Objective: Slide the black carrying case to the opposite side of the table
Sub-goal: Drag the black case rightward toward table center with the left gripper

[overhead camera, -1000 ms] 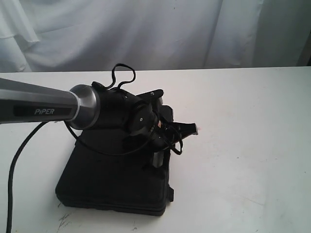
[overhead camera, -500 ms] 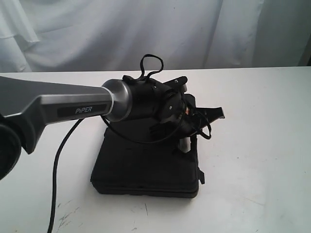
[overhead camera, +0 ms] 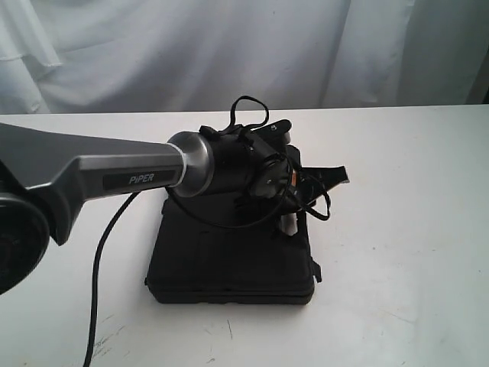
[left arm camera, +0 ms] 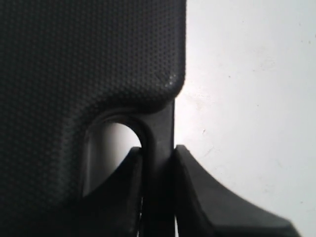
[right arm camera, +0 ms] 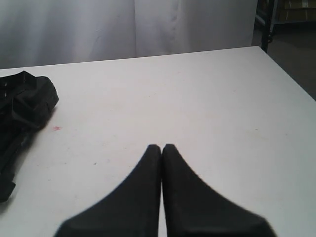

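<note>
The black carrying case [overhead camera: 229,264] lies flat on the white table [overhead camera: 397,229], a little left of the middle. My left gripper [overhead camera: 287,223] reaches down at the case's right edge. In the left wrist view its fingers [left arm camera: 158,154] are shut on the case's thin handle bar [left arm camera: 162,129], beside the textured lid [left arm camera: 89,59]. My right gripper [right arm camera: 162,147] is shut with nothing in it, hovering over bare table [right arm camera: 197,98]. It does not show in the exterior view. A dark bulk [right arm camera: 22,101] sits far off to its side.
A white curtain [overhead camera: 229,46] hangs behind the table. The left arm's cable [overhead camera: 107,245] trails over the front left. Dark scuff marks [overhead camera: 103,344] lie near the front edge, and a small red spot [right arm camera: 57,128] marks the top. The table's side edge [right arm camera: 289,79] borders a dark floor.
The left arm has dragged the case to the right across the table, handle still clamped. Most of the shift came in the first half second; since then it has barely moved.
</note>
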{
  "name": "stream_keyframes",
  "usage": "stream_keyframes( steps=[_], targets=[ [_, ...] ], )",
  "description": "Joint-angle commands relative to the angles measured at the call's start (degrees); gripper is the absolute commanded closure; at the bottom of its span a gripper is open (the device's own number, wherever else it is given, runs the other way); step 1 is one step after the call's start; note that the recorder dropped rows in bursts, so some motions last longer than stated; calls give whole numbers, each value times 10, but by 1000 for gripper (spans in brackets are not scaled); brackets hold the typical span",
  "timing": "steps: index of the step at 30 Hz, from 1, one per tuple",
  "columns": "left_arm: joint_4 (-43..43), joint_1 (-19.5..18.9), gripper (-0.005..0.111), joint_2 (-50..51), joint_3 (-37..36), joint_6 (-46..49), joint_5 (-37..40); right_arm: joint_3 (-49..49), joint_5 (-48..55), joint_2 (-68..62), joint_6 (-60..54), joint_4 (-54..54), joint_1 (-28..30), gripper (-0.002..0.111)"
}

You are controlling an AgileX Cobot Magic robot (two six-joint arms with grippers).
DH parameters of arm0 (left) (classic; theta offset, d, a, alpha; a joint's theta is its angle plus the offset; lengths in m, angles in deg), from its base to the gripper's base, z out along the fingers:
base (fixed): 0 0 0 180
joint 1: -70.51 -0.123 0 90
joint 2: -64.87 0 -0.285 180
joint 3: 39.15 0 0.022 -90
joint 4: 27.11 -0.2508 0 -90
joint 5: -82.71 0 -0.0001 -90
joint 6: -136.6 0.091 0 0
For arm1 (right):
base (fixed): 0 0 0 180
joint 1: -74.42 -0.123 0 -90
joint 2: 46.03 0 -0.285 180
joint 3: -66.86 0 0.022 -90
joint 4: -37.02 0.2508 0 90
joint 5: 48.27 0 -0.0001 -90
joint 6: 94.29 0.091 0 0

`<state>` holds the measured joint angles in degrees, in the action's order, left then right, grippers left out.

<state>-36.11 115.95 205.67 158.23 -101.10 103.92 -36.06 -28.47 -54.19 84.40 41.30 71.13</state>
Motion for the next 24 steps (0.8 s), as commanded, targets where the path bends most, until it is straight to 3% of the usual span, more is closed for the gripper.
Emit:
stream_keyframes(
  steps=[1, 3, 17, 20, 24],
  targets=[
    [9, -2, 68, 2, 3, -12, -70, 1, -1, 4, -2, -3, 0, 108],
    [9, -2, 57, -4, 3, -1, -64, 1, -1, 4, -2, -3, 0, 108],
    [-53, -9, 57, -60, 3, -1, -3, 1, -1, 4, -2, -3, 0, 108],
    [-71, -9, 67, -77, 3, 2, 21, 1, -1, 4, -2, -3, 0, 108],
    [-131, -9, 101, -119, 3, 30, 57, 1, -1, 4, -2, -3, 0, 108]
  ],
)
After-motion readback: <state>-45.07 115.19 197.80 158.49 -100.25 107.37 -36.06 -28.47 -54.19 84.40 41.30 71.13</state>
